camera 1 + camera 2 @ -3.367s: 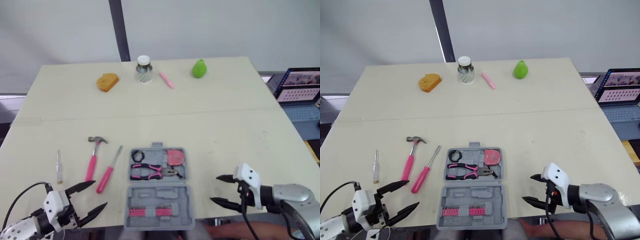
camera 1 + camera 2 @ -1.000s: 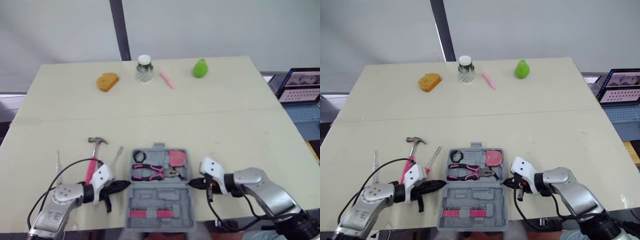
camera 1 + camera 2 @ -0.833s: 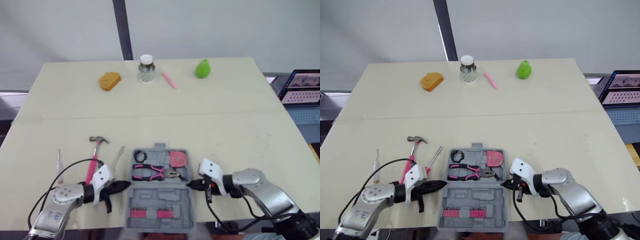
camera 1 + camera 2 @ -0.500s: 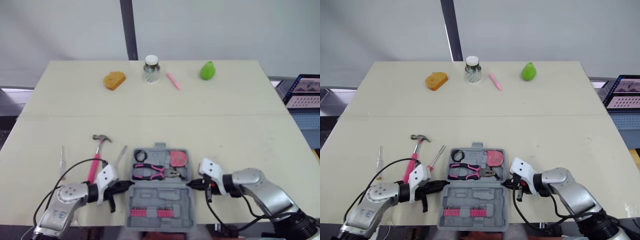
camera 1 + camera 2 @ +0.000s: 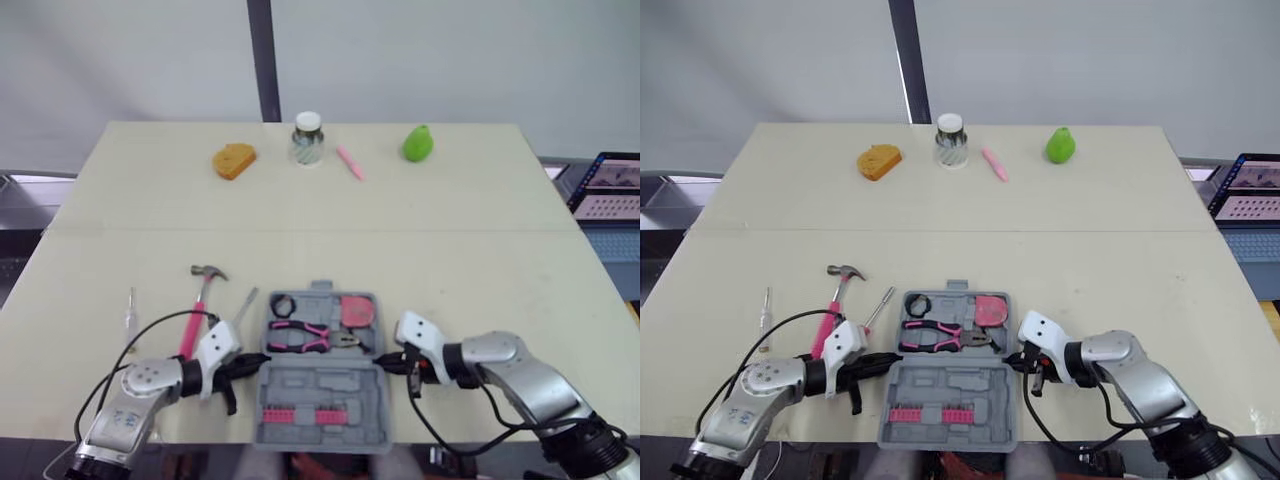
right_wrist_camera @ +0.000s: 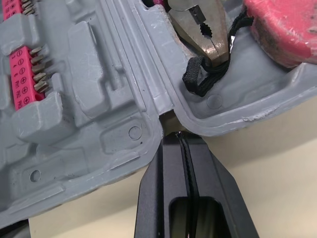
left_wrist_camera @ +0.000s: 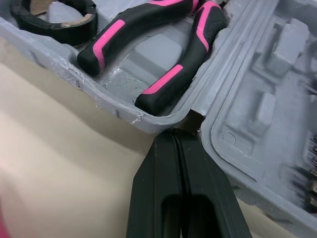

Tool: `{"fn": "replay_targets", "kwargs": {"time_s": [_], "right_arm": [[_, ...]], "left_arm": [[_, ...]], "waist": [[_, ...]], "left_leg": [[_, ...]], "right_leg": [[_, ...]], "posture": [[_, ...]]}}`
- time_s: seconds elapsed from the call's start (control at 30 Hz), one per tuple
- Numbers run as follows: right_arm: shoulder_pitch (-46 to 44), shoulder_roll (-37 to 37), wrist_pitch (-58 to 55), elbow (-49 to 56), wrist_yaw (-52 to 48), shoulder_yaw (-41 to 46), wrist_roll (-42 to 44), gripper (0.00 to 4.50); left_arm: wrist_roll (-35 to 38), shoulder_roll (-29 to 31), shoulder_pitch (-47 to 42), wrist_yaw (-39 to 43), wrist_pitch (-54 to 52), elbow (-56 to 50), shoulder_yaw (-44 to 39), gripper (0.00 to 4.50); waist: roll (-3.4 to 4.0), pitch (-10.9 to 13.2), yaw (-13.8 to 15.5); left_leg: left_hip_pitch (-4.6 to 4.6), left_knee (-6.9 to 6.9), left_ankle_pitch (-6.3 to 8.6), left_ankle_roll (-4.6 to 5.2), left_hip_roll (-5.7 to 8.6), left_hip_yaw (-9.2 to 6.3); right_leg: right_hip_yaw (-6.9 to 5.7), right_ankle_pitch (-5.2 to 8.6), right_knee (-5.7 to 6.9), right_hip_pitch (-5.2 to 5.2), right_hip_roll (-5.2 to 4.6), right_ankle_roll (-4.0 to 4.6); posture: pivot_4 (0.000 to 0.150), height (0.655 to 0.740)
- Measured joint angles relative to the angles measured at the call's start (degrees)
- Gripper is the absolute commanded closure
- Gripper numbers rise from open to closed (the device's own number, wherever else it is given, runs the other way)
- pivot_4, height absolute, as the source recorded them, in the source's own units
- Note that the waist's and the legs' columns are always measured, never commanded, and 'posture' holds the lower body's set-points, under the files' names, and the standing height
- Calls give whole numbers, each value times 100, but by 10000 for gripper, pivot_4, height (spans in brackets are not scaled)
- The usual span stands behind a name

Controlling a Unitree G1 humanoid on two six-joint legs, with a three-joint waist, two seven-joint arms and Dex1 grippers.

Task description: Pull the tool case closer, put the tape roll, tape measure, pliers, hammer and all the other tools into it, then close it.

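The grey tool case [image 5: 322,385] lies open near the table's front edge. Its tray holds a black tape roll [image 5: 283,306], pink-handled pliers [image 5: 310,338] and a pink tape measure [image 5: 357,311]; pink bits [image 5: 305,415] sit in the lid. My left gripper [image 5: 258,360] is shut, its tip at the hinge notch on the case's left side [image 7: 177,134]. My right gripper [image 5: 385,363] is shut, its tip at the right hinge notch [image 6: 181,135]. Left of the case lie the hammer [image 5: 200,300], a pink screwdriver [image 5: 243,300] partly behind my left gripper, and a small screwdriver [image 5: 130,308].
Along the far edge stand an orange sponge-like piece [image 5: 234,160], a glass jar [image 5: 307,138], a pink pen [image 5: 349,161] and a green pear [image 5: 417,142]. A laptop [image 5: 610,185] sits off the table's right side.
Both grippers, earlier open at the near corners, have shut and come in to the case's hinge ends. Over the last second the view shifted; the case seems slightly nearer relative to the hammer.
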State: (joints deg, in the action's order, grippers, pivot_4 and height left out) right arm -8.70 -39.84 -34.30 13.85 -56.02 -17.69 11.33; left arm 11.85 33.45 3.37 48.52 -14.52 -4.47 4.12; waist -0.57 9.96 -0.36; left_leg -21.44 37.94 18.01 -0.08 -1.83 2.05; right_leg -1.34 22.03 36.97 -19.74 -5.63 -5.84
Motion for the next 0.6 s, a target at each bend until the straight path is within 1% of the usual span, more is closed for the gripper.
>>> {"fn": "replay_targets", "kwargs": {"time_s": [0.13,0.2,0.6], "right_arm": [[-112,131,-8,-115,87,11,-68,44685],[-192,195,-8,-193,160,19,-105,44685],[-261,344,-5,-315,293,24,-199,44685]], "left_arm": [[-44,-33,-91,-118,-77,-2,-23,44635],[-62,-47,-116,-176,-130,-48,-36,44635],[-71,-50,-92,-219,-288,-186,-76,44635]], "waist": [[1,0,-8],[1,1,-23],[1,3,-42]], "left_leg": [[0,-2,2,-2,-1,0],[-1,-3,-12,-28,-1,1],[-3,-4,-10,-24,0,2]], "right_leg": [[0,0,-2,-1,0,0],[-1,0,-7,-1,0,0],[-2,-1,-13,0,-5,-1]], "posture": [[1500,7159],[1500,7159],[1500,7159]]}}
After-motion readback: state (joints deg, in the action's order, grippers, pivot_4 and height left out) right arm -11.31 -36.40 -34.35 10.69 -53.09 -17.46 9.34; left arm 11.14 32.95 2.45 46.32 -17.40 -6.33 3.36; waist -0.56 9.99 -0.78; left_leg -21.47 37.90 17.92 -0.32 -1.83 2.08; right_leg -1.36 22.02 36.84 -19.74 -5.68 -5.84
